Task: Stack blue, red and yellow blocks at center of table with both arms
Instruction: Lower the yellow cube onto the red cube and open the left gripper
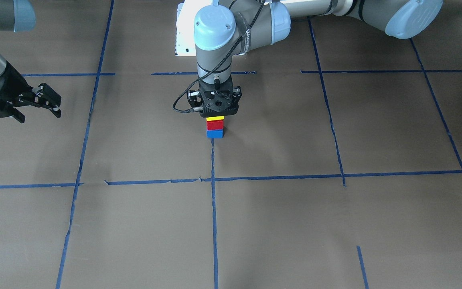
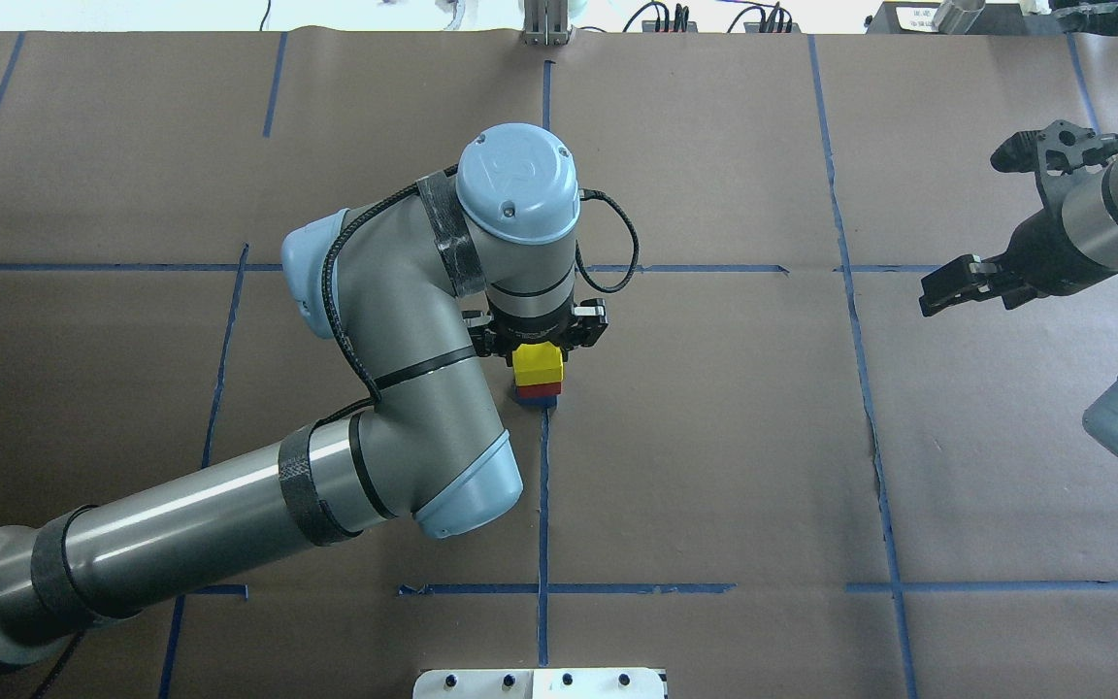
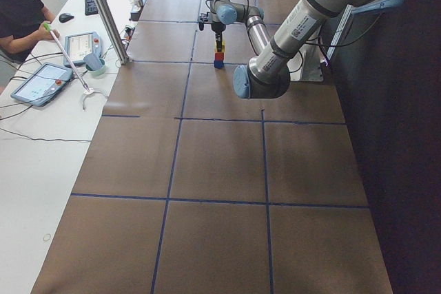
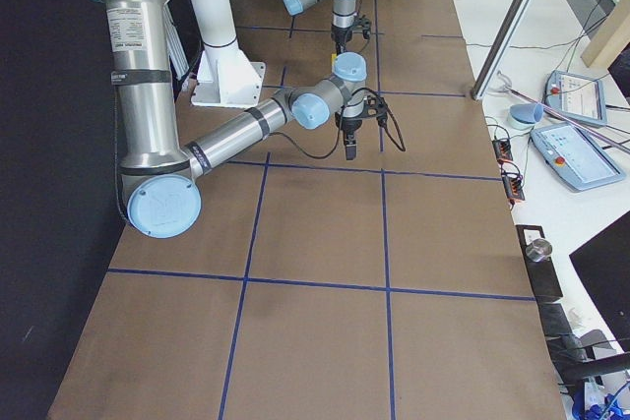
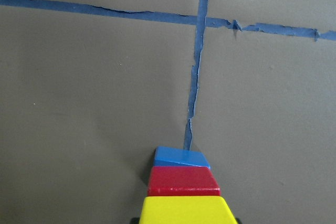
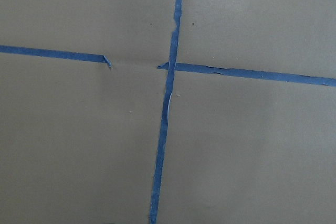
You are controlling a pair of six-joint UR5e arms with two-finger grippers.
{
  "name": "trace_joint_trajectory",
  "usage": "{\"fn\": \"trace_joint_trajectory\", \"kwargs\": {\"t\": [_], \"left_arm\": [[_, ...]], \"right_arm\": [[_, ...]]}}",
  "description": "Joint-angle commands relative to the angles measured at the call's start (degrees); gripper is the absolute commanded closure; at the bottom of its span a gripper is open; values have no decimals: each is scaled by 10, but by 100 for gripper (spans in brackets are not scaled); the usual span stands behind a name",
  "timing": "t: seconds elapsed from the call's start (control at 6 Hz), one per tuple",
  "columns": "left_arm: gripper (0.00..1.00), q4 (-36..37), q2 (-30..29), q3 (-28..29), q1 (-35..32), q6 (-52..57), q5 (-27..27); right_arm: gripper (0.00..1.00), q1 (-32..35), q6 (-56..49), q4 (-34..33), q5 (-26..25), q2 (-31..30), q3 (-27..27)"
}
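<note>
At the table's (image 1: 335, 224) center, on a blue tape line, stands a stack of three blocks: blue block (image 1: 215, 134) at the bottom, red block (image 1: 215, 125) on it, yellow block (image 1: 215, 119) on top. My left gripper (image 2: 538, 349) points straight down over the stack. Its fingertips show as dark slivers tight against both sides of the yellow block (image 5: 184, 209), so it is shut on that block. The left wrist view shows red (image 5: 184, 181) and blue (image 5: 181, 157) in line beneath it. My right gripper (image 1: 38, 116) hangs open and holds nothing, far off to the robot's right.
The white pedestal base (image 1: 183, 40) stands behind the stack on the robot's side. Beyond the table's far edge a side desk holds tablets (image 3: 41, 82) and cables, with a person (image 3: 21, 12) seated there. Bare taped paper surrounds the stack.
</note>
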Motion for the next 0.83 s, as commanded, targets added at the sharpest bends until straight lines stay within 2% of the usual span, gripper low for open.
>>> {"fn": "trace_joint_trajectory", "kwargs": {"t": [0.0, 0.17, 0.5, 0.67], "left_arm": [[81, 1, -1, -2, 1, 0, 5], [73, 1, -1, -2, 1, 0, 5], [48, 1, -1, -1, 1, 0, 6], [42, 1, -1, -1, 1, 0, 6]], "right_arm": [[0, 0, 0, 0, 0, 0, 0], [0, 0, 0, 0, -2, 0, -1], [0, 0, 0, 0, -3, 0, -2], [0, 0, 0, -1, -3, 0, -2]]}}
